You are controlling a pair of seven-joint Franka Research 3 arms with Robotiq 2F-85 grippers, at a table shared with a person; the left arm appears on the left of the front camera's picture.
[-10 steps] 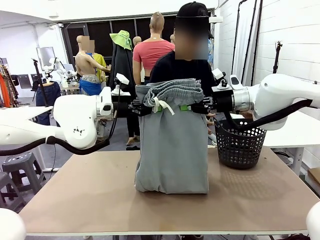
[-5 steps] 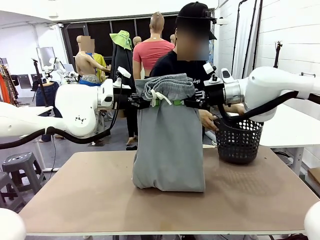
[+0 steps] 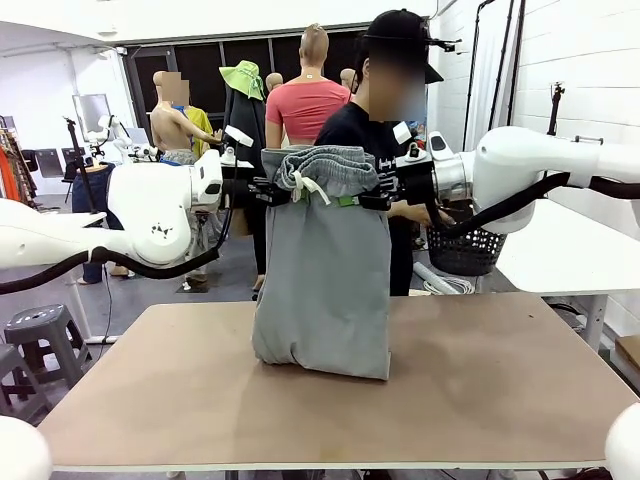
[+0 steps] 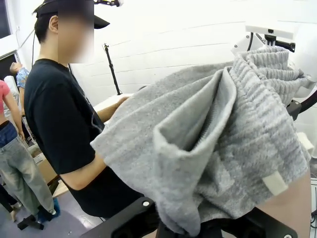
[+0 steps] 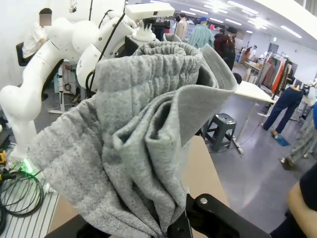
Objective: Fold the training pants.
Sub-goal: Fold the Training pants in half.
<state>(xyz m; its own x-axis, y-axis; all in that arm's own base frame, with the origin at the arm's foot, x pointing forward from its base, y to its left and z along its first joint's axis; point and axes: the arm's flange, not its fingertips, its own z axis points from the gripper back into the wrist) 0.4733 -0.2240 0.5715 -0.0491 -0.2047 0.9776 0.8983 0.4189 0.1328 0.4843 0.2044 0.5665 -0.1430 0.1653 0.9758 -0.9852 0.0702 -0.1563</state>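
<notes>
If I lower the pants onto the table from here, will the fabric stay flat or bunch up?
The training pants look floppy: they hang limp from the left gripper and right gripper, so bunching seems likely. The bottom edge still hangs straight. The waistband sags in folds, so the cloth probably won't hold shape.

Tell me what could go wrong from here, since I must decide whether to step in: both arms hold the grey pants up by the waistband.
The training pants hang from the left gripper and right gripper, each shut on a bunched waistband edge; cloth could slip free. The lower end hangs straight, but it may crumple unevenly. The person stands close behind.
</notes>
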